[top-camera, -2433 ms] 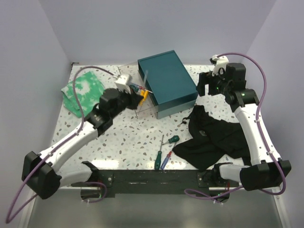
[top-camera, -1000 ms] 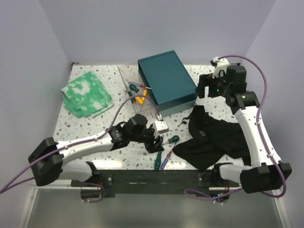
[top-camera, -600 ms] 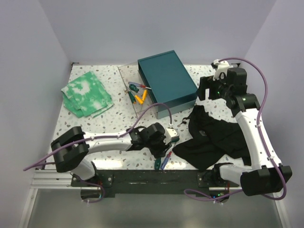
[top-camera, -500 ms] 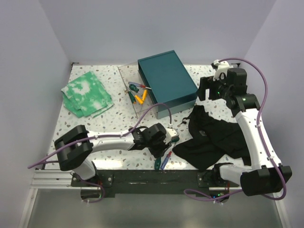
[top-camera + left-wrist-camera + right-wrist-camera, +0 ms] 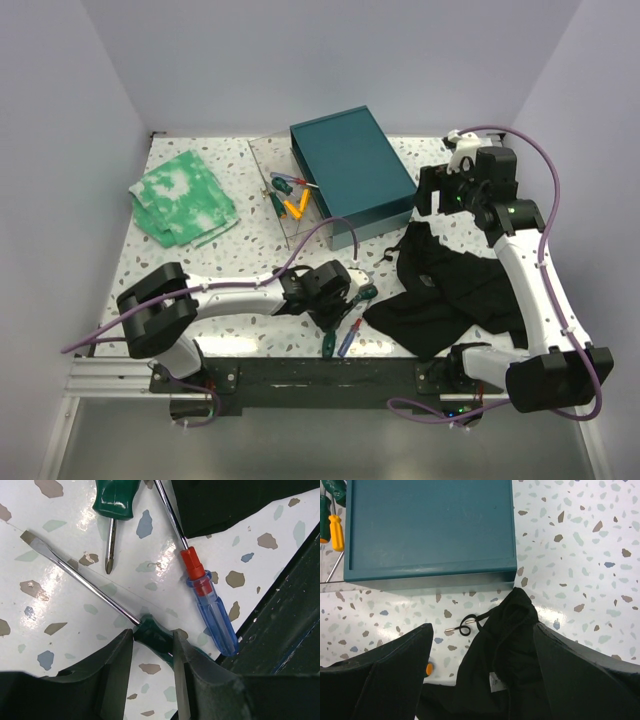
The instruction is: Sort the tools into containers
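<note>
My left gripper [image 5: 335, 318] is down on the table near the front edge, its fingers [image 5: 120, 665] on both sides of the dark green handle of a flat screwdriver [image 5: 152, 632] and touching it. A red-and-blue screwdriver [image 5: 210, 605] lies beside it, and a second green screwdriver [image 5: 115, 500] lies further back. The clear box [image 5: 262, 165] holds several green and orange tools [image 5: 288, 200]. The teal box [image 5: 350, 170] stands next to it. My right gripper [image 5: 440, 190] is wide open and empty, high above the black cloth [image 5: 510, 650].
The black cloth [image 5: 450, 290] covers the right front of the table, and its edge [image 5: 225, 500] lies beside the red-and-blue screwdriver's shaft. A small orange tip [image 5: 428, 669] peeks out at the cloth's edge. A green-white cloth [image 5: 182, 200] lies at the back left. The dark front rail [image 5: 285, 620] is close.
My left arm swung from the clear box down to the screwdrivers at the front and settled onto the green-handled one. The right arm has barely moved.
</note>
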Available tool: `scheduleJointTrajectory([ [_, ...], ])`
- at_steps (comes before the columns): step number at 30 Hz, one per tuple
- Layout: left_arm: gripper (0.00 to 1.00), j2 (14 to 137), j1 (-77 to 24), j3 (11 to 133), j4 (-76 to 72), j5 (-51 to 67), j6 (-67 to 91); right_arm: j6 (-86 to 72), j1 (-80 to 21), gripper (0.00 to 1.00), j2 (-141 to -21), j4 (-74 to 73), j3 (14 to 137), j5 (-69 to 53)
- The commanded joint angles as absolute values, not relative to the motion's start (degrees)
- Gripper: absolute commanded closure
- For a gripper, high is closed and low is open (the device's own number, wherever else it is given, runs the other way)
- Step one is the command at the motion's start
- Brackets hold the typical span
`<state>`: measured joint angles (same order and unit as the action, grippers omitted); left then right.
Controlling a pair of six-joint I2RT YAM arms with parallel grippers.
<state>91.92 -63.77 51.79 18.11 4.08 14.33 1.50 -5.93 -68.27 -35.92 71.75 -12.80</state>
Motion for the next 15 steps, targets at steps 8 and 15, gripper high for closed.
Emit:
scheduleJointTrajectory([
  [8,0.47,91.1,-62.8,51.3,24.5,5.9,14.9,1.2,-5.5,0.15,-68.0,-34.4,71.7,-13.5],
  [15,0.77,92.3,-61.0,51.2,26.6,5.1,16.1,1.1,-5.1,0.15,-68.4,-34.1,72.2,-13.4],
])
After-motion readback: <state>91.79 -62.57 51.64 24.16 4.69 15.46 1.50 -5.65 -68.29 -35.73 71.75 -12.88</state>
